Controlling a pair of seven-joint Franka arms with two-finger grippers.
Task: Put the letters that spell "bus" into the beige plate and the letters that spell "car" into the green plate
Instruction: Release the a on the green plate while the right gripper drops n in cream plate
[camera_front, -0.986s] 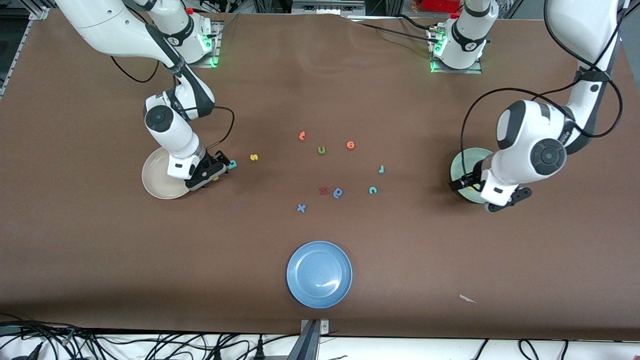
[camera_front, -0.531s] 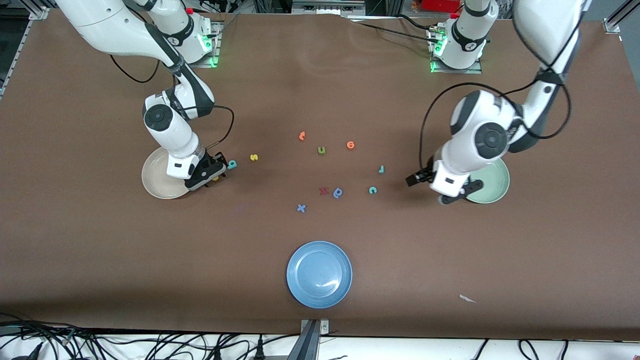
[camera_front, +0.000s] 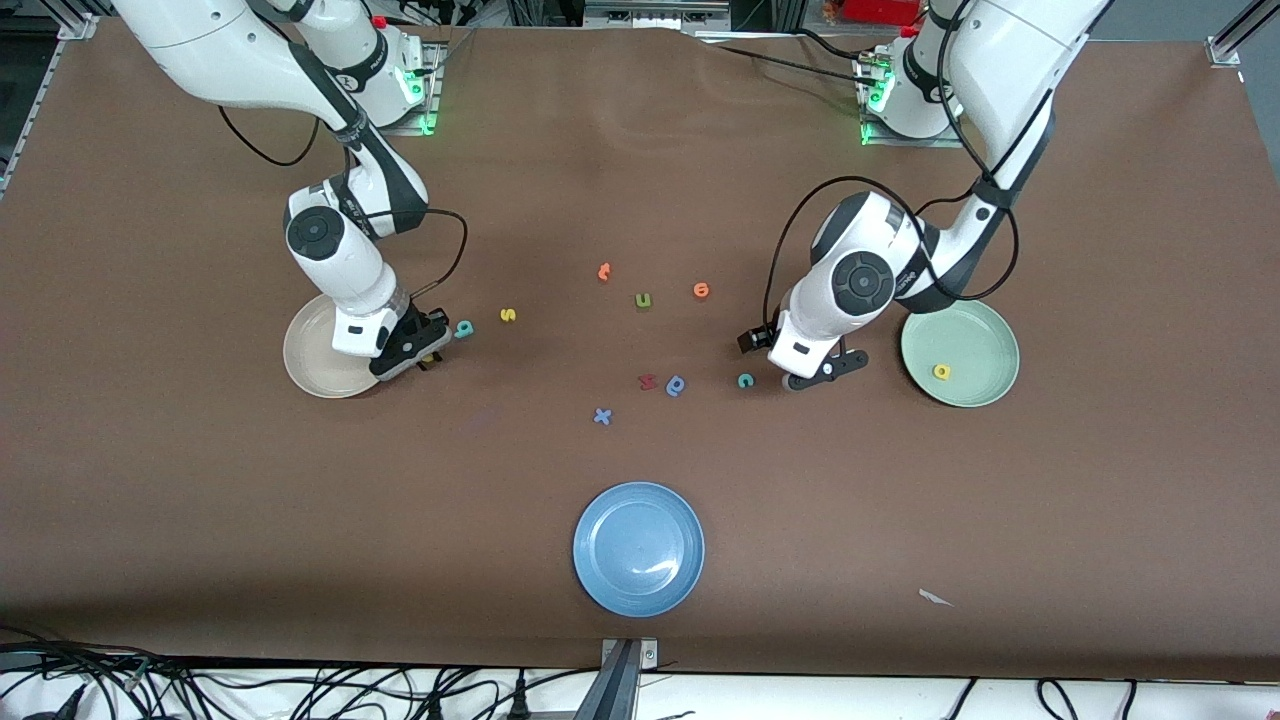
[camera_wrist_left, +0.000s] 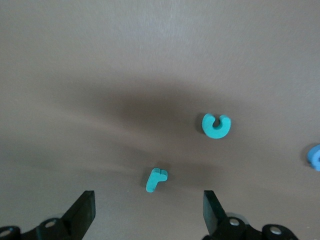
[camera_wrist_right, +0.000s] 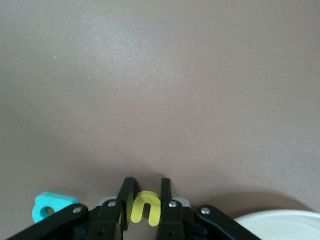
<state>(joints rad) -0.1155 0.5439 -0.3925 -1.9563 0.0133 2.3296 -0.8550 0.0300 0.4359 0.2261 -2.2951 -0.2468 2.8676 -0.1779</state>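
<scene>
Right wrist view shows my right end effector (camera_wrist_right: 143, 200) now clenched on the yellow u (camera_wrist_right: 144, 212) beside the beige plate (camera_wrist_right: 285, 227), while my left end effector (camera_wrist_left: 148, 212), spread wide, has swung over the light-blue r (camera_wrist_left: 156, 179).

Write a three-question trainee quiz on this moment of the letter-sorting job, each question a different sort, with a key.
1. True or false: the right gripper is shut on the yellow u, beside the beige plate.
2. Multiple choice: which letter already lies in the green plate? A. the teal c B. the yellow a C. the light-blue r
3. Fill in: the left gripper hangs open over the ____, with the c beside it.

Key: 1 true; 2 B; 3 r
</scene>
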